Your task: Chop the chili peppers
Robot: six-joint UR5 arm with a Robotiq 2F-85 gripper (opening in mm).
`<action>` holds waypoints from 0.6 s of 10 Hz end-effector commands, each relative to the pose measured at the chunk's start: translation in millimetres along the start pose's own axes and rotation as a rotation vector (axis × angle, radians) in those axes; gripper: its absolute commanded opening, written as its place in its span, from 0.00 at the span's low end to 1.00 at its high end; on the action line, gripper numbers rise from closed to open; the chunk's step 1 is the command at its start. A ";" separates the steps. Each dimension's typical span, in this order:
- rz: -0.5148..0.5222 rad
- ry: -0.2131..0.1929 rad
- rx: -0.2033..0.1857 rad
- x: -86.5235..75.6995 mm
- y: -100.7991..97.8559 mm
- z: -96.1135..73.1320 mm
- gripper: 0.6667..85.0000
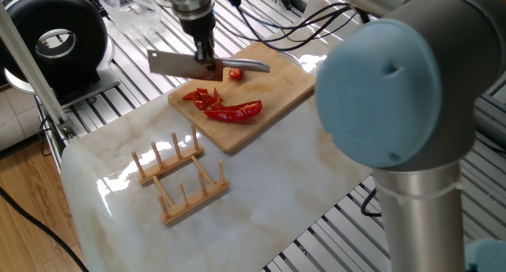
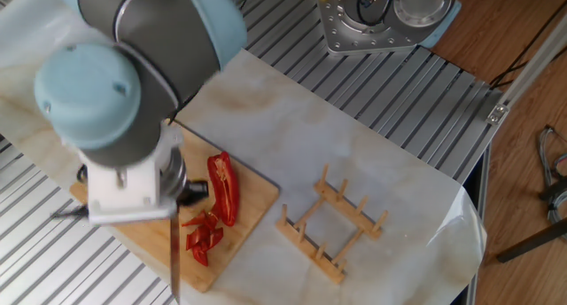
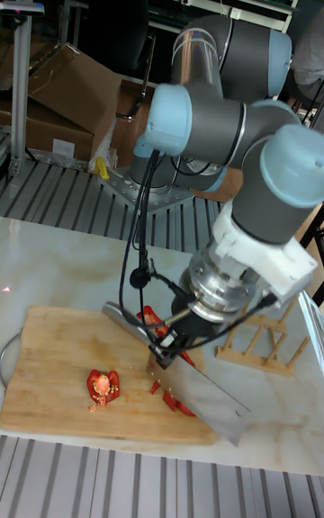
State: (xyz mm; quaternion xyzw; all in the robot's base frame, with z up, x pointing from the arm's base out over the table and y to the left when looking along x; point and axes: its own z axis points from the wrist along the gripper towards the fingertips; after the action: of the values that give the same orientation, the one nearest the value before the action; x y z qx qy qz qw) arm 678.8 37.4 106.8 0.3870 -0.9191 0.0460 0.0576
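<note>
step: chopping, partly done | my gripper [image 1: 207, 57] is closed on the cleaver [image 1: 178, 63], blade above the cutting board [image 1: 277, 86] | chili peppers [image 1: 225, 107] on the board, one long half uncut | next: lower the blade onto that half

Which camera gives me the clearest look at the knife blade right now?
One fixed view: the knife blade shows broadside, raised above the chili peppers on the cutting board. The other fixed view shows it only edge-on as a thin sliver. The tall fixed view shows it foreshortened.
</note>
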 end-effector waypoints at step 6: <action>0.194 -0.037 -0.017 27.1 4.3 -27.0 0.01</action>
State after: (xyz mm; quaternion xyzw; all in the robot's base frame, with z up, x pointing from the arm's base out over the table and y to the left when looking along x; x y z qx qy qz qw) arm 658.7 16.1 134.9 0.3451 -0.9351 0.0570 0.0571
